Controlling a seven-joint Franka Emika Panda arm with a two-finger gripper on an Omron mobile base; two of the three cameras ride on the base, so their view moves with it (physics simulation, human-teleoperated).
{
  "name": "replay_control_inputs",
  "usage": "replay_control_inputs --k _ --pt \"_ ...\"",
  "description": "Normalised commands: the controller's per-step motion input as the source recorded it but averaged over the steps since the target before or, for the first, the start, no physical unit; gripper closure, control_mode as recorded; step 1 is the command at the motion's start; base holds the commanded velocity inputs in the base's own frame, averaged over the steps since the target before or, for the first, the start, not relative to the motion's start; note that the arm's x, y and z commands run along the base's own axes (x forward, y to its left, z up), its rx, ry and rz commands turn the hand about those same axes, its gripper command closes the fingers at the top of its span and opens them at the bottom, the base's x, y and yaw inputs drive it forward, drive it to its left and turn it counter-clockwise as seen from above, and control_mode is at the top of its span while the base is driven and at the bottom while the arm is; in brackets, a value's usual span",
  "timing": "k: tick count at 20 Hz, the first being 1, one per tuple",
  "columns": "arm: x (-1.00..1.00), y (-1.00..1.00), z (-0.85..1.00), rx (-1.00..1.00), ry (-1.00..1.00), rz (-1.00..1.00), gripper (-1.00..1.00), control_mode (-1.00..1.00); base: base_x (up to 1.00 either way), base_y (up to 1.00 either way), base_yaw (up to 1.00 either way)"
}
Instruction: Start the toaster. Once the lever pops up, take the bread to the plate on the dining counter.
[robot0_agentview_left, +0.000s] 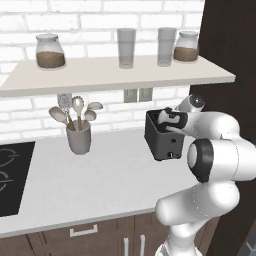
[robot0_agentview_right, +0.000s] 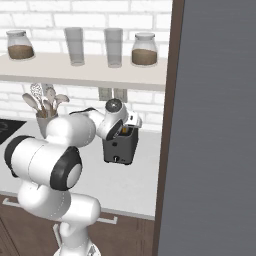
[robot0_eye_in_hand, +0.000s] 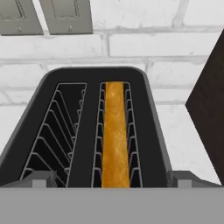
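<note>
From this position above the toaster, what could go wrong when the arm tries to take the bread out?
1. The bread sits deep in the right slot of the toaster, its top edge level with the wire guides. The fingers may catch on the wires.
2. The fingers stand wide apart, straddling the right slot. Closing off-centre could miss the thin slice.
3. A dark cabinet panel stands close on the right; lifting sideways might hit it.

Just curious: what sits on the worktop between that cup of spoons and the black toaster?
Nothing. In the left base view the pale counter runs bare from the utensil cup to the toaster.
</note>
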Motion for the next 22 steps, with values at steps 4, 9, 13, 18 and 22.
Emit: replay_control_inputs --k 4,9,13,18,22 --pt "0.16 0.0 -0.06 0.0 0.0 -0.02 -1.0 -1.0 0.0 0.0 0.0" --pt "0.16 0.0 -0.06 0.0 0.0 0.0 -1.0 -1.0 0.0 0.0 0.0" --pt "0.02 -0.01 -0.09 0.0 0.0 0.0 -1.0 -1.0 0.0 0.0 0.0" --pt "-0.01 -0.12 -0.1 0.0 0.0 0.0 -1.0 -1.0 0.0 0.0 0.0" --pt "-0.02 -0.05 -0.05 0.0 0.0 0.0 1.0 -1.0 0.0 0.0 0.0"
